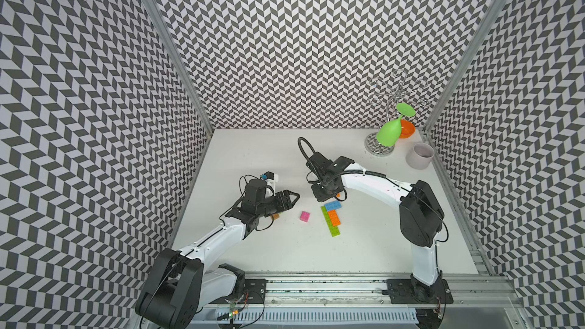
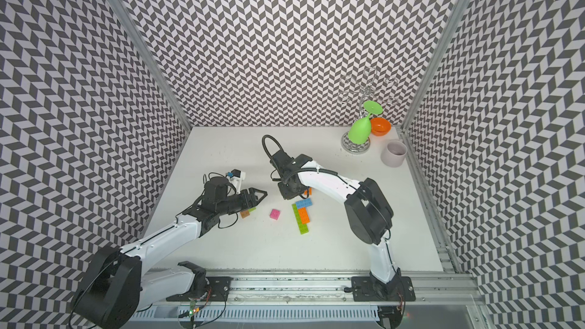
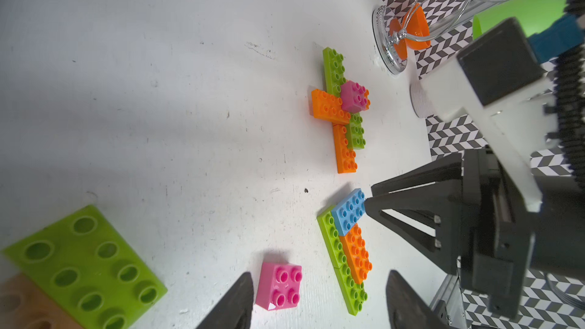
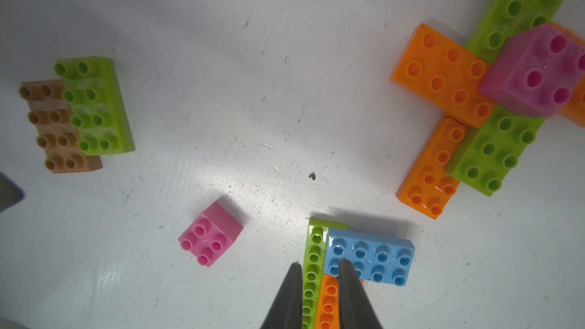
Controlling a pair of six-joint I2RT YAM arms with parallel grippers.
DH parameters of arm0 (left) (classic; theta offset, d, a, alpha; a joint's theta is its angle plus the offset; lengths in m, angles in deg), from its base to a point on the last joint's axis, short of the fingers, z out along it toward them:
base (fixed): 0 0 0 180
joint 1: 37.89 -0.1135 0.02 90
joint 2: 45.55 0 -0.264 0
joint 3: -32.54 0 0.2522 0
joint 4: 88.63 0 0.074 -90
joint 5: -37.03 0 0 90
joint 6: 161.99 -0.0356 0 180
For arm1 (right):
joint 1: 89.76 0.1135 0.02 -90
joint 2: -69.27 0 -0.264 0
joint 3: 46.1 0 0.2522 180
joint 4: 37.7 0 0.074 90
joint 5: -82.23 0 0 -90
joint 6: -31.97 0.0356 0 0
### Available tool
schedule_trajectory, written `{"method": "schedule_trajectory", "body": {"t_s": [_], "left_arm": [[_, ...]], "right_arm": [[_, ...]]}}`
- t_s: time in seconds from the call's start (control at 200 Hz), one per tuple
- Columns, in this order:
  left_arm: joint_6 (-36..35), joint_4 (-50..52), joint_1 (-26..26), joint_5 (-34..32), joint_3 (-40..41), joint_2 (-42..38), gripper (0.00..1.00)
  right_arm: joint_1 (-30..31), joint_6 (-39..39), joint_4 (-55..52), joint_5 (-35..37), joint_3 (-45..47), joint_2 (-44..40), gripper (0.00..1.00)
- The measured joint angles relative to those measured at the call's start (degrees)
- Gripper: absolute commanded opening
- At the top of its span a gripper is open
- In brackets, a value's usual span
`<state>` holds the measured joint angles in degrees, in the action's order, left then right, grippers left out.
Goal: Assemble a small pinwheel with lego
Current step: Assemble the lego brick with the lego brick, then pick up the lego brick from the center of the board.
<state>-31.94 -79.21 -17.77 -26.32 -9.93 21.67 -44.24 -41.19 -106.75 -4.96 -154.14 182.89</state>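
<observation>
A long lime green brick (image 4: 313, 267) lies flat, with a blue brick (image 4: 376, 257) and an orange brick (image 3: 356, 254) stacked along one side. My right gripper (image 4: 319, 262) points down over them, its jaws a narrow gap apart and holding nothing; one fingertip (image 3: 367, 205) hovers above the blue brick. A loose pink square brick (image 1: 305, 216) lies left of this stack. My left gripper (image 3: 320, 275) is open and level, its fingers wide apart behind the pink brick. A built cross of green, orange and pink bricks (image 3: 343, 106) sits under the right arm.
A lime green brick (image 4: 91, 106) stacked on a brown brick (image 4: 53, 128) lies under my left gripper. At the back right stand a wire glass rack holding a green glass (image 1: 387, 134), an orange bowl (image 1: 408, 129) and a grey cup (image 1: 422, 155).
</observation>
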Motion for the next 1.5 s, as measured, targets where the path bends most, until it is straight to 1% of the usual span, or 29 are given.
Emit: {"method": "schedule_trajectory", "body": {"t_s": [0.095,0.235,0.336,0.401,0.516,0.606,0.656,0.776,0.961,1.182,1.502], "left_arm": [[0.9,-0.3,-2.7,1.0,1.1,-1.8,0.66],[2.9,-0.3,-11.1,3.8,3.9,-4.3,0.67],[3.5,1.0,-17.8,5.8,4.0,-5.9,0.67],[3.5,2.3,-22.4,7.3,4.0,-7.5,0.68],[3.1,4.8,-31.0,9.4,4.0,-10.3,0.69],[2.6,6.8,-36.3,10.5,4.0,-11.3,0.69],[2.1,7.5,-38.2,11.1,4.0,-11.2,0.69],[1.2,9.0,-40.2,13.1,4.0,-10.7,0.69],[-0.2,10.2,-41.4,14.7,4.0,-10.7,0.69],[-1.0,10.7,-41.7,15.3,4.0,-10.7,0.69],[-1.4,10.8,-41.9,15.7,4.0,-10.7,0.69]], "right_arm": [[0.6,2.7,0.9,-0.1,1.3,-0.7,0.22],[3.9,8.4,3.6,-1.7,2.6,-0.9,0.22],[7.3,10.1,6.2,-3.8,1.8,-0.5,0.22],[9.0,10.3,6.7,-5.0,-1.4,1.5,0.22],[11.2,9.4,8.1,-7.4,-8.5,7.3,0.22],[11.6,8.2,7.2,-8.2,-14.9,13.0,0.21],[11.7,7.5,6.3,-8.3,-18.7,16.2,0.21],[11.7,6.0,4.2,-8.0,-24.7,21.5,0.21],[11.7,4.7,0.6,-6.6,-30.4,25.4,0.22],[11.7,4.1,-0.9,-5.2,-31.6,26.9,0.22],[11.7,3.7,-1.6,-5.4,-32.8,28.9,0.22]]}}
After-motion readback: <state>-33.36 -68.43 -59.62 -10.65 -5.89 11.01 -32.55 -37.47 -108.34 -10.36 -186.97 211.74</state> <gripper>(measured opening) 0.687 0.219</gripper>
